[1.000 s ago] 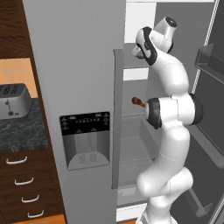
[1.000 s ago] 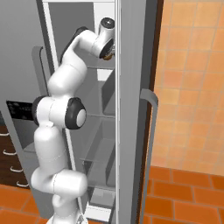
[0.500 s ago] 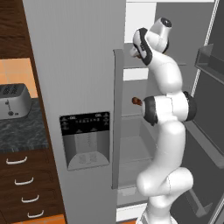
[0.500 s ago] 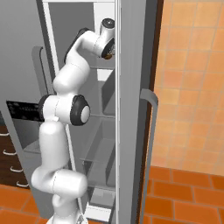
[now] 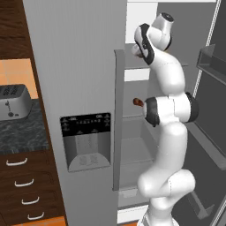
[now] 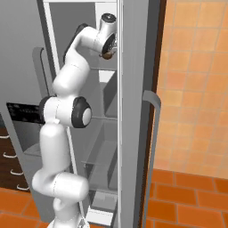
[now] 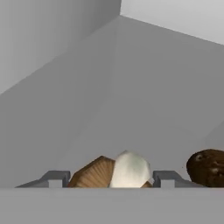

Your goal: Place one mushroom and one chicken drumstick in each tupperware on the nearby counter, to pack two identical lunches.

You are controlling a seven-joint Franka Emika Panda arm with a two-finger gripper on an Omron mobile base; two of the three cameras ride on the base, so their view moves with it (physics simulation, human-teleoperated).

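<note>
As the jaws draw in from the wide spread of a second ago, the small mushroom with brown cap and whitish stem (image 7: 118, 171) sits squarely between them on the pale grey floor of the upper fridge shelf (image 7: 131, 100), lying on its side with cap to the left of the hand view and stem to the right. The two-finger gripper (image 7: 111, 179) brackets it closely: each dark fingertip (image 7: 54, 178) stands just beside the mushroom, but whether the pads are pressing on it yet I cannot tell. A darker brown rounded chicken drumstick lies near, off to the right and apart from the jaws. In the left base view the white arm has straightened and pushed the hand further up and in toward that shelf, and a brown lump, likely a chicken drumstick (image 5: 137, 102), rests on the shelf below. The speckled stone counter (image 5: 17, 132) with its grey toaster (image 5: 13, 101) lies well apart to the left. Judgement: the first pick is being closed; the carrying over to the lunch trays lies ahead.
</note>
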